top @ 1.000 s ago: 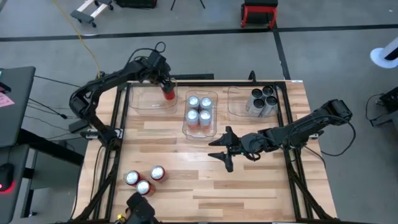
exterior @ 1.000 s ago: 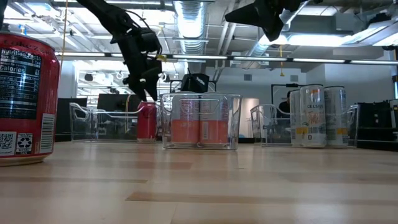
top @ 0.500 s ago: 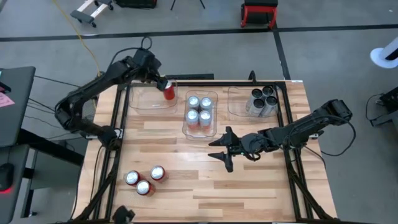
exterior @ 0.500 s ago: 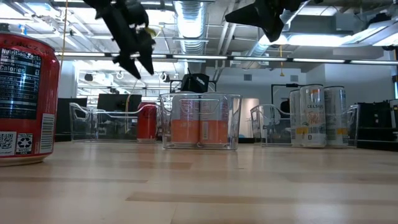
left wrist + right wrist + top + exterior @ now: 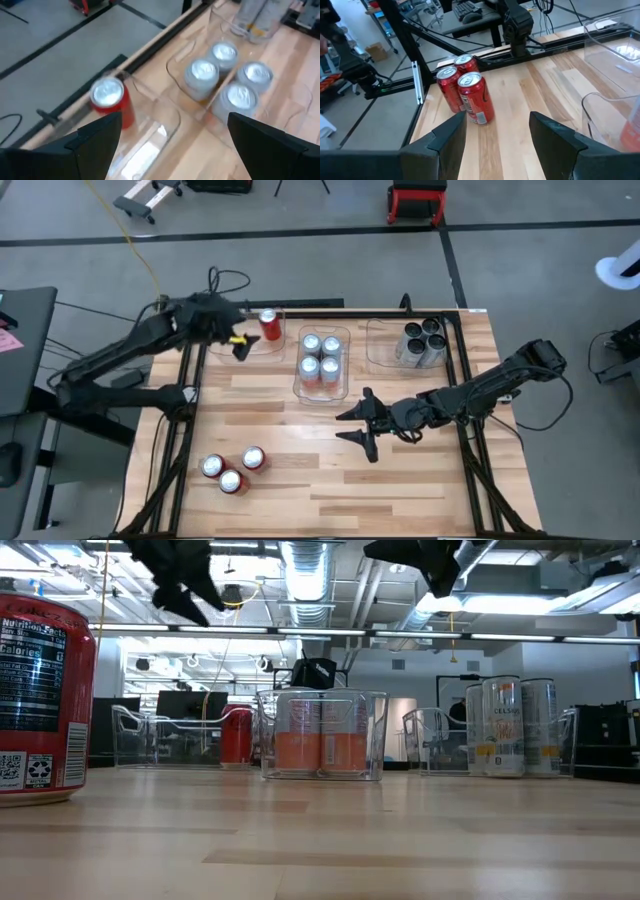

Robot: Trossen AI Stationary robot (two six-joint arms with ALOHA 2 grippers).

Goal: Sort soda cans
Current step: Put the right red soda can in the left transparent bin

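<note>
One red can (image 5: 269, 324) stands in the left clear bin (image 5: 225, 348), at about eleven o'clock on the surface (image 5: 420, 480). Four cans fill the middle bin (image 5: 323, 357), and four dark cans (image 5: 424, 343) sit in the right bin at one o'clock. Three red cans (image 5: 231, 470) wait loose at seven o'clock, so sorting looks three-quarters done. The left hand (image 5: 237, 344) hangs open and empty beside the left bin; the right hand (image 5: 357, 425), open, hovers near centre.
</note>
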